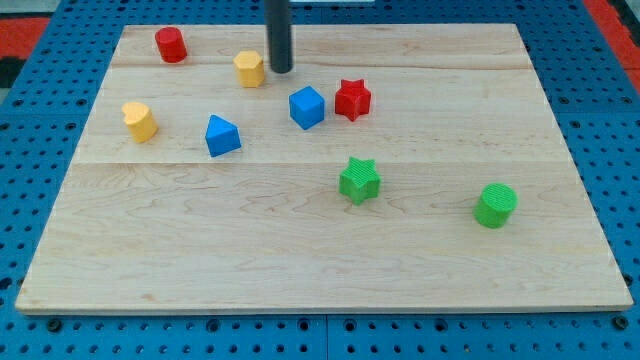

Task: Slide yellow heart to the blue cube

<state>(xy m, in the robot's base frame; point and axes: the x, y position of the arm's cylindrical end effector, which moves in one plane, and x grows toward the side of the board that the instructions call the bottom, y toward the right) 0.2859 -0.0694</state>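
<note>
The yellow heart (pixel 140 121) lies at the view's left on the wooden board (pixel 320 250). The blue cube (pixel 307 107) lies near the middle of the upper half, well to the right of the heart. My tip (pixel 281 70) rests on the board near the view's top, just right of a yellow pentagon (pixel 250 68) and above and left of the blue cube. The tip is far from the yellow heart. A blue triangular block (pixel 222 135) lies between the heart and the cube, slightly lower.
A red star (pixel 352 99) sits close to the right of the blue cube. A red cylinder (pixel 171 45) is at the top left. A green star (pixel 359 181) and a green cylinder (pixel 495 205) lie in the lower right.
</note>
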